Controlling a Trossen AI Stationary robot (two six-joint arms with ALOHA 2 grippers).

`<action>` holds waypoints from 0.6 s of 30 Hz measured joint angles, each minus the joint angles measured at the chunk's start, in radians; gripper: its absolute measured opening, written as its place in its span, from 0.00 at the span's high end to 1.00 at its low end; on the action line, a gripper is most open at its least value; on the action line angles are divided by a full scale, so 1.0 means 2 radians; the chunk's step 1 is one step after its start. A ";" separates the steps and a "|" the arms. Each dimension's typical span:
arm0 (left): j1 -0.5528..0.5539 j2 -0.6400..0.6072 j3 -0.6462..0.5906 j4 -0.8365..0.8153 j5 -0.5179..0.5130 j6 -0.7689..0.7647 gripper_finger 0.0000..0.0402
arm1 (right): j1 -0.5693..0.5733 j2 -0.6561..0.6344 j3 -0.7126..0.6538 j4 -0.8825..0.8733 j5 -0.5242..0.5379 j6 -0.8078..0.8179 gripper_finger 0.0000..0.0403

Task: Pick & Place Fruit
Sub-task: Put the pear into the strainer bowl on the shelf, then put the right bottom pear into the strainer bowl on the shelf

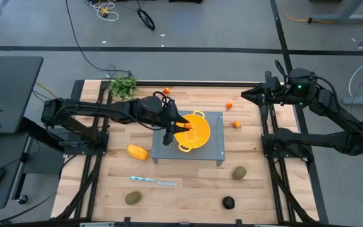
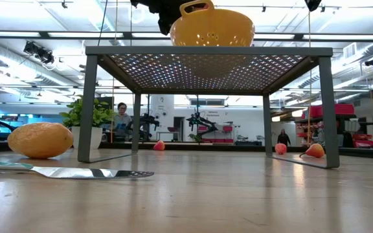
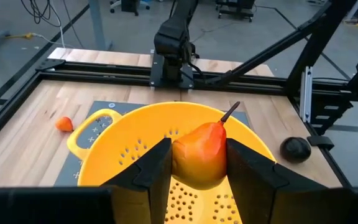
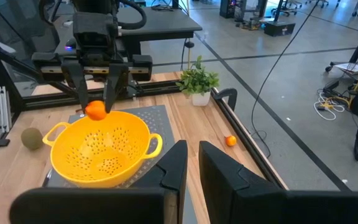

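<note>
Over on the left side the left gripper (image 1: pixel 172 125) is clamped on a little orange pear (image 3: pixel 201 154) right above the yellow colander (image 1: pixel 200 131), so next up I'd guess it just lets go, while the right gripper (image 1: pixel 244 94) sits pinched nearly shut and empty by the table's far edge.

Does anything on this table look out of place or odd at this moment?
A knife lies loose on the table among scattered fruit. Nothing is spilled or damaged. The left gripper holds a small pear over the yellow colander.
</note>
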 joint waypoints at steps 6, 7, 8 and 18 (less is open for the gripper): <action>0.000 0.000 0.000 0.000 -0.006 0.000 0.56 | 0.000 0.000 0.000 0.000 0.000 0.000 0.88; 0.000 0.000 0.000 0.000 -0.006 0.001 0.54 | 0.000 0.000 0.000 0.000 0.000 0.000 0.88; 0.000 0.000 0.000 0.000 -0.008 0.002 0.51 | 0.000 0.000 0.000 0.000 0.000 0.000 0.88; 0.000 0.000 0.000 -0.001 -0.008 0.000 0.37 | 0.000 0.000 0.000 0.000 0.000 0.000 0.88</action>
